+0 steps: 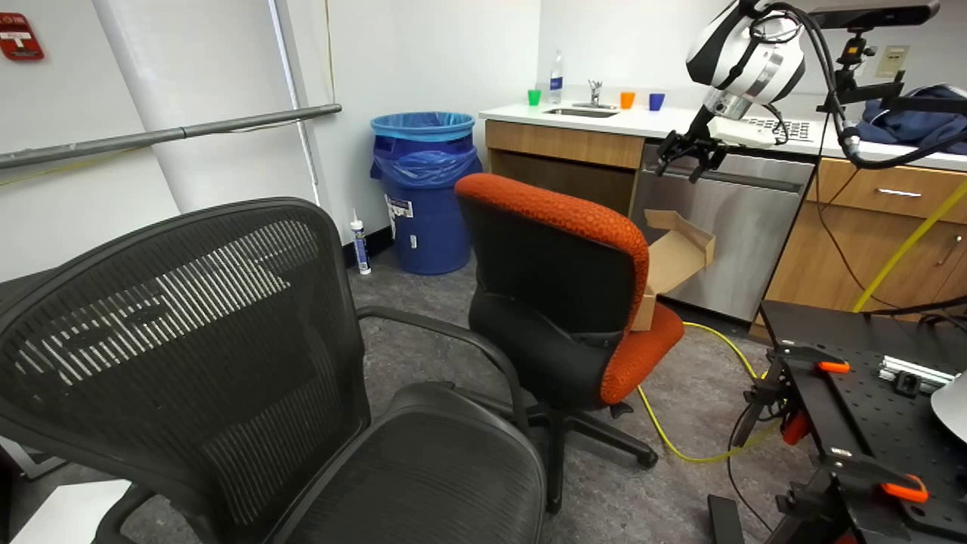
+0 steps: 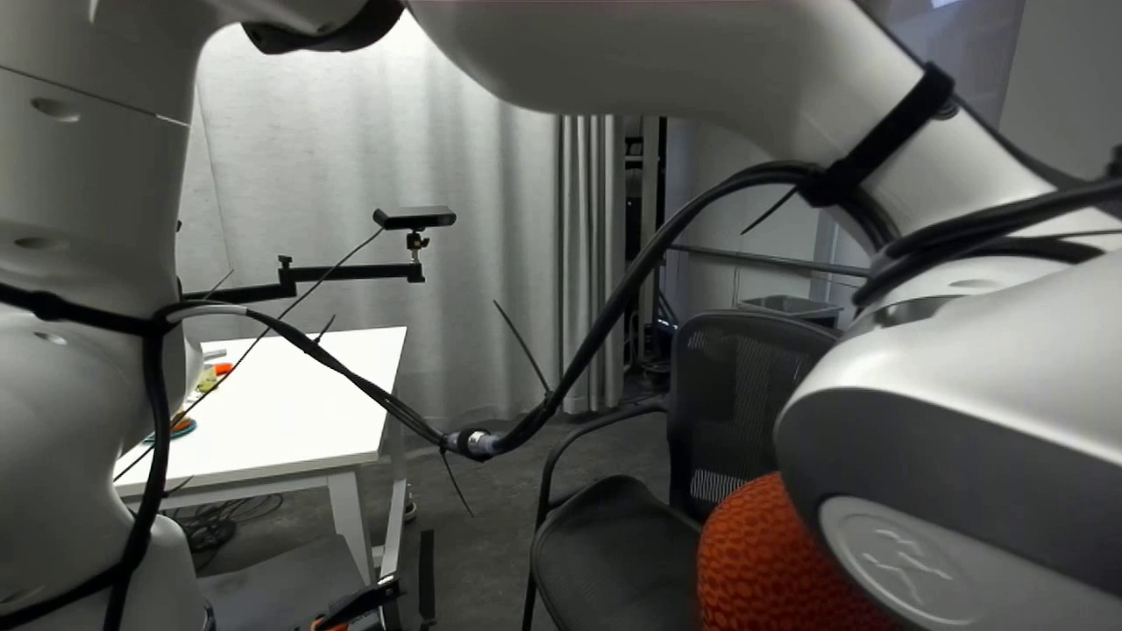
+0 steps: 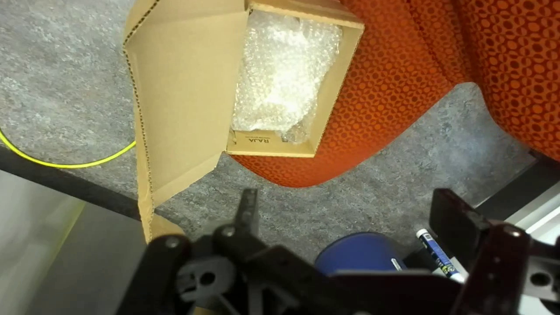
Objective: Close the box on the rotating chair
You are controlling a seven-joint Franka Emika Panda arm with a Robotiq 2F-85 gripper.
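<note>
The tan cardboard box sits on the seat of the orange-red rotating chair, partly hidden by its backrest. In the wrist view the box is open, with bubble wrap inside. Its lid is swung out to the left, past the edge of the chair seat. In an exterior view my gripper is above the box, apart from it. In the wrist view the gripper is open, with nothing between its fingers. Another exterior view shows only part of the chair; the box is hidden there.
A black mesh chair stands near the orange one. A dishwasher and counter are behind the box. A blue bin and a caulk tube stand on the floor. A black table is at right; a yellow cable lies below.
</note>
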